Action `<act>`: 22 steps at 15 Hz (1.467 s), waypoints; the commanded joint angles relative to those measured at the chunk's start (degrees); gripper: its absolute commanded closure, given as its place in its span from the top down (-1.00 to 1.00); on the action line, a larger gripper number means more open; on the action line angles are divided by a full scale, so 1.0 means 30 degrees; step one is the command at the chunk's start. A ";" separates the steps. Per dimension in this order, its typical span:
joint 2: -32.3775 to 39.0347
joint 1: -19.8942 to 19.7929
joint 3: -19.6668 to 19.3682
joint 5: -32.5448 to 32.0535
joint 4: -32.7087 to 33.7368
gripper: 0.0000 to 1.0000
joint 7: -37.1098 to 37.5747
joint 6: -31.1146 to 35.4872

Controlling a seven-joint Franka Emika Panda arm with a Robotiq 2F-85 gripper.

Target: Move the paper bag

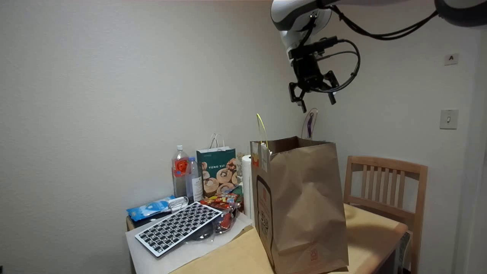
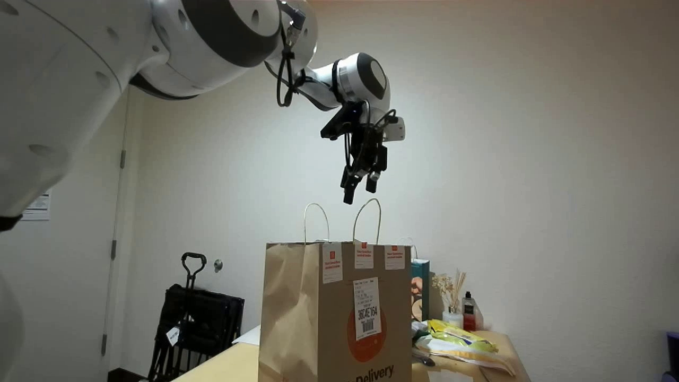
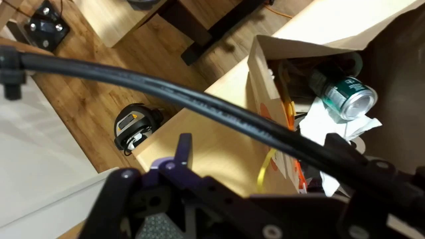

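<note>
Paper bag stood upright below gripper, open top facing it with a gap between; jaws were spread wide

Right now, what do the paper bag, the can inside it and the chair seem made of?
The paper bag: matte brown paper, going by its creased sides. The can: probably metal; its bare end shines silver, its side looks printed green. The chair: likely wood, smooth-looking, judging by its slatted light-brown back; grain is unclear.

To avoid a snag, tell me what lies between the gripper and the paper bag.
In an exterior view, the handles of the paper bag rise toward the gripper; otherwise that stretch shows bare.
</note>
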 commanded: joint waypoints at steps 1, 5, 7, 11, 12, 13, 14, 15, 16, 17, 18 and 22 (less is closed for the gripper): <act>0.1846 -0.0758 -0.0043 -0.1911 0.1388 1.00 -0.4904 0.0002; 0.2194 -0.0898 -0.0070 -0.2283 0.1167 1.00 -0.6046 0.0956; 0.2774 -0.1050 -0.0070 -0.2370 0.1723 1.00 -0.6878 0.1346; 0.3002 -0.0824 -0.0095 -0.2661 0.2039 1.00 -0.6984 0.1335; 0.3133 -0.0883 -0.0044 -0.2588 0.2129 0.50 -0.7280 0.1417; 0.3249 -0.0944 -0.0030 -0.2468 0.2243 0.46 -0.7309 0.1335; 0.3313 -0.1023 -0.0023 -0.2274 0.2334 0.34 -0.7172 0.1205; 0.3303 -0.1073 -0.0019 -0.2173 0.2287 0.17 -0.7124 0.1247; 0.3306 -0.1065 -0.0056 -0.2202 0.2224 0.05 -0.6969 0.1295; 0.3333 -0.1057 -0.0088 -0.2206 0.2209 -0.10 -0.6801 0.1276; 0.3328 -0.1078 -0.0120 -0.2068 0.2191 -0.21 -0.6494 0.1247; 0.3337 -0.1090 -0.0253 -0.2070 0.2419 -0.73 -0.5740 0.1434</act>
